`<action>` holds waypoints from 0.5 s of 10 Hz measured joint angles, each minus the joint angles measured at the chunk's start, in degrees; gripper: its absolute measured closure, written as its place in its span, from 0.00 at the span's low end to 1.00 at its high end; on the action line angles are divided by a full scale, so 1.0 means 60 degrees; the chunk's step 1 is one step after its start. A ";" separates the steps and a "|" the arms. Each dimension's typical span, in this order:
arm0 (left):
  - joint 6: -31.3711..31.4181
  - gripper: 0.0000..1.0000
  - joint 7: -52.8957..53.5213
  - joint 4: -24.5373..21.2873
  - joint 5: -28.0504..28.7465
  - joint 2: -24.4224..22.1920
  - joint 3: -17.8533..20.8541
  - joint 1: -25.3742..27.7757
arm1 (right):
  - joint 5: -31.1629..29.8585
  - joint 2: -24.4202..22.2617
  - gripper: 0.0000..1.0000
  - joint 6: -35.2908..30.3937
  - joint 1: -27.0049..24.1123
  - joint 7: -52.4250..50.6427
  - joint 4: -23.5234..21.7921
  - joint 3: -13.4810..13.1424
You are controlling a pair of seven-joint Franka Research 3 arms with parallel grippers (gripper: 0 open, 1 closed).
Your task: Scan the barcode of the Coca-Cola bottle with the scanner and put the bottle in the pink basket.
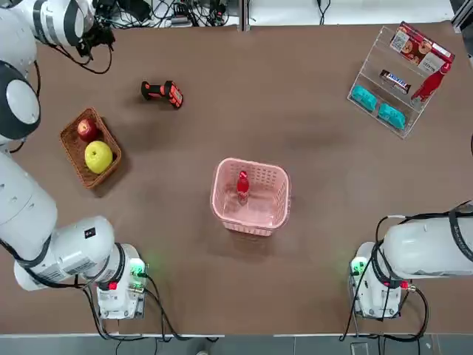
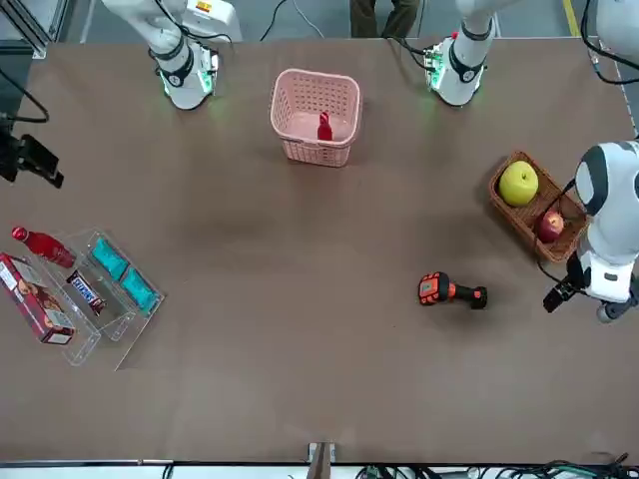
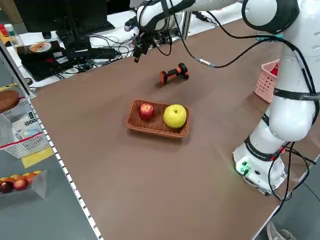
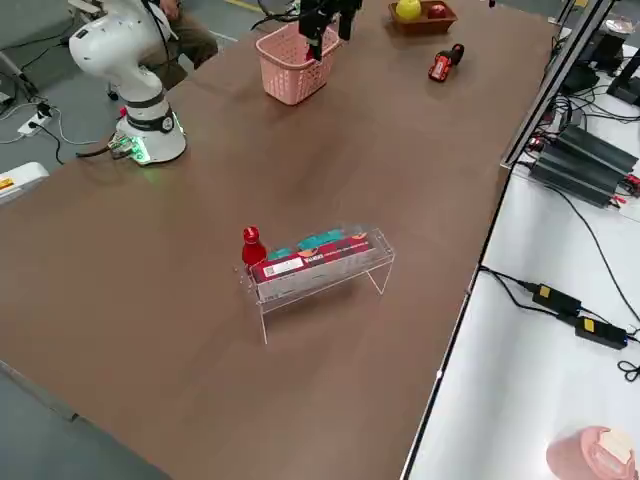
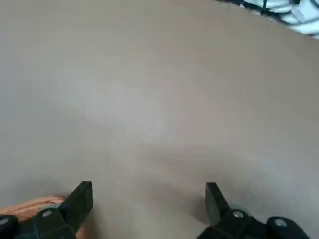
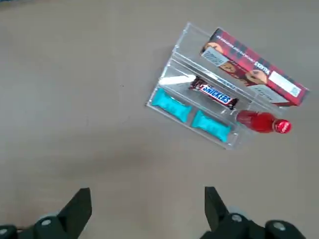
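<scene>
Brown tabletop (image 1: pixel 295 296) under both arms, with the pink basket (image 1: pixel 251 225) near its middle, good to take as landmark. Inside the pink basket, a small red bottle (image 1: pixel 242 186) with red cap, to judge by place and look probably the Coca-Cola bottle of the task. Far to the right of the pink basket and more away from the robot, a clear rack (image 1: pixel 362 90) with a box of cookies (image 6: pixel 254 67), a dark chocolate bar (image 6: pixel 214 93), two turquoise packets (image 6: pixel 170 104) and a second red bottle (image 6: pixel 259 121), also with red cap and white writing on it; because of this likeness, not fully certain which one to count. Left of the pink basket, a wicker basket (image 1: pixel 75 154) with fruit. Beyond the pink basket and to its left, the scanner (image 1: pixel 164 92), lying on the table, held by nobody. Left gripper (image 5: pixel 148 204), over the table well to the left of the pink basket: wide apart, with nothing between. Right gripper (image 6: pixel 148 206), well to the right of the pink basket: also wide and empty. So, placing seemingly done, if counting the bottle in the pink basket; scanning impossible to confirm from a scanner at rest. Left to do, perhaps nothing; otherwise, with the rack bottle as the wanted one, both scan and placing.
</scene>
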 joint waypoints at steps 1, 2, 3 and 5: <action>-0.0574 0.00 0.1212 0.0305 -0.0004 -0.0048 0.0187 0.0033 | 0.0000 0.0004 0.00 -0.0148 0.0000 -0.0002 0.0064 -0.0024; -0.1399 0.00 0.2430 0.0764 -0.0006 -0.0150 0.0391 0.0071 | 0.0000 0.0000 0.00 -0.0243 -0.0001 -0.0004 0.0225 -0.0045; -0.2448 0.00 0.3280 0.1359 -0.0007 -0.0271 0.0511 0.0104 | 0.0000 -0.0004 0.00 -0.0324 -0.0002 -0.0009 0.0364 -0.0055; -0.4572 0.00 0.3645 0.2507 -0.0083 -0.0438 0.0325 0.0112 | 0.0000 -0.0011 0.00 -0.0366 -0.0017 -0.0012 0.0517 -0.0088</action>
